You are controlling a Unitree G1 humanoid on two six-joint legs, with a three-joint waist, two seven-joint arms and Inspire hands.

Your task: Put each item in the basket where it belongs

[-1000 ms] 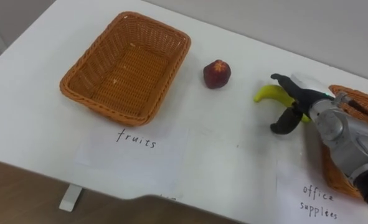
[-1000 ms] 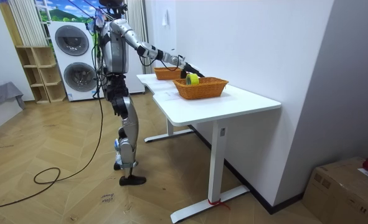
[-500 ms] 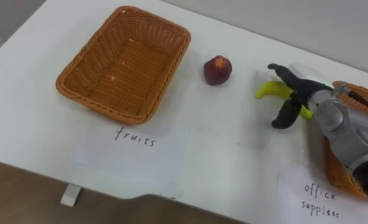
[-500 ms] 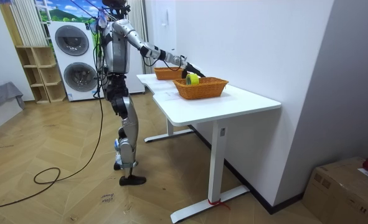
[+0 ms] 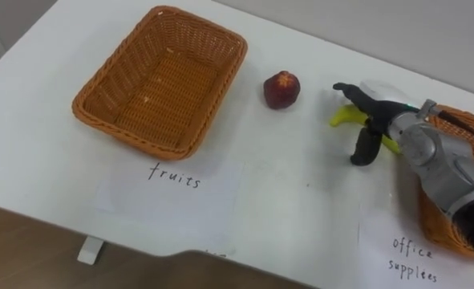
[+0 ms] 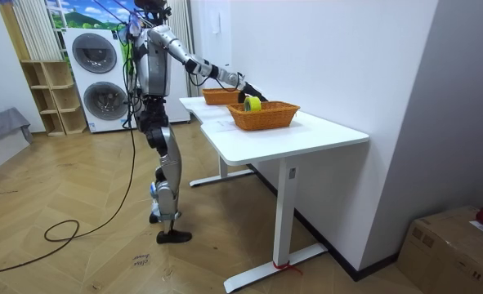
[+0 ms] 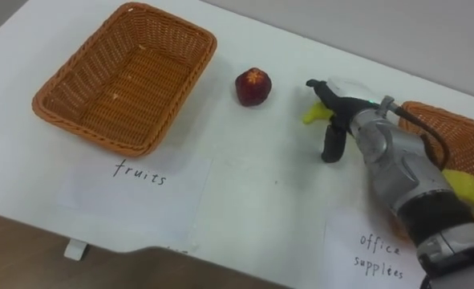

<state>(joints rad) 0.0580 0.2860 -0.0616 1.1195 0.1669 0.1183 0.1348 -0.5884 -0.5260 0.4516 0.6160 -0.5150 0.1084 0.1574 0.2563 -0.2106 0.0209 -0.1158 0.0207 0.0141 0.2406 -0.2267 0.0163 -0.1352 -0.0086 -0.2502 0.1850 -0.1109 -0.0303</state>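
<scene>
My right hand (image 5: 389, 122) arches over the curved yellow banana (image 5: 345, 116), released and holding nothing. The fingers reach across the top of the fruit and the thumb points down on its near side. Whether the thumb tip touches the white tabletop (image 5: 301, 201) I cannot tell.

The banana lies on the tabletop between the round dark-red fruit (image 5: 281, 89) and the woven orange basket at my right (image 7: 453, 132).

Step in hand, as I judge it: grasping the banana. To do it well, I should lower the hand until the fingers and thumb flank the thickest part, then close evenly. A grip near the tapered tip would likely let the fruit swing or slip.

The large woven orange basket at my left (image 5: 102, 87), set behind a handwritten paper label (image 5: 172, 181), is empty. The right-hand basket holds a yellow object (image 7: 463, 190) that I cannot identify. Both fruits are outside any basket.
</scene>
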